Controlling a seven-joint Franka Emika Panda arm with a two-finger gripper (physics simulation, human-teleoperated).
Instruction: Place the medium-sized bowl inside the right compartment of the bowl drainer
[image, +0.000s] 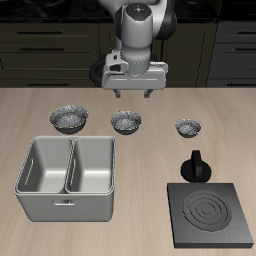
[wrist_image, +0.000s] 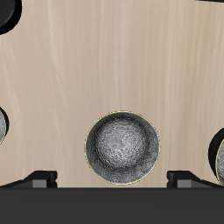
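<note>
While the medium-sized bowl (image: 127, 122) sits upright on the table just behind the bowl drainer (image: 66, 178), between the wider bowl (image: 69, 119) and the smallest bowl (image: 188, 127), the gripper (image: 131, 94) hangs above it, spread and holding nothing. This looks like the approach step: the next move calls for a straight descent onto the rim, then a lift toward the drainer's right compartment. Beside the drainer stand a black stove plate (image: 208, 213) and a dark moka pot (image: 195, 166). The pale wooden table (image: 150, 165) backs onto dark cabinets (image: 50, 45).
</note>
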